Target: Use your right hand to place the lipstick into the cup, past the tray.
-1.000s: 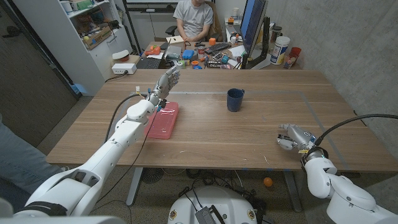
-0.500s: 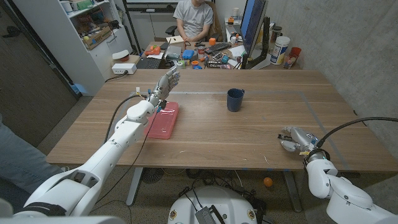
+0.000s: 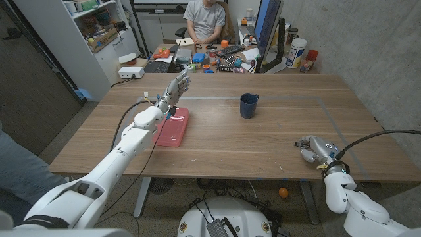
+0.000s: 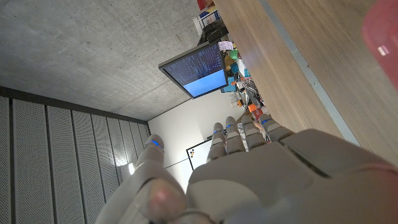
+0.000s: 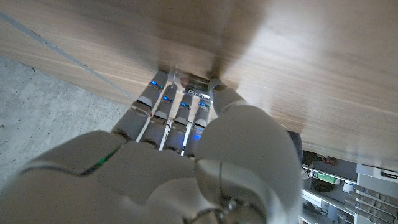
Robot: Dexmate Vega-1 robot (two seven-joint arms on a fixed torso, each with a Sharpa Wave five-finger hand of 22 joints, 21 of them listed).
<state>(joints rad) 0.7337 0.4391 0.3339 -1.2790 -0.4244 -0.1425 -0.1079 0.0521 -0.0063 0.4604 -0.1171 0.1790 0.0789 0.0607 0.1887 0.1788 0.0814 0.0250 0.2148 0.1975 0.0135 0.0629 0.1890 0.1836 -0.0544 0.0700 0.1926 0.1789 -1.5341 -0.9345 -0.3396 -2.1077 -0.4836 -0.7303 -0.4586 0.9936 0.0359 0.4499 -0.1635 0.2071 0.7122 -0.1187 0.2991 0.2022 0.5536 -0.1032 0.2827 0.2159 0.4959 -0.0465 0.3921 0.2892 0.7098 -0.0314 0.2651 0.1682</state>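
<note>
Now the right hand (image 3: 314, 148) slides back along the desk (image 3: 263, 141) toward its near right corner, drifting further from the cup (image 3: 248, 105), which stands well apart toward the far edge. Its fingers look curled in; the right wrist view shows them bunched against the wood, but whether they hold the lipstick I cannot tell. The left hand (image 3: 176, 87) hovers spread and empty above the red tray's (image 3: 172, 130) far end. By my reading, the carry hasn't started.

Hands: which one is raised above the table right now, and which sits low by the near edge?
The left hand is raised, fingers up, beyond the pink tray. The right hand sits low near the table's near right edge.
</note>
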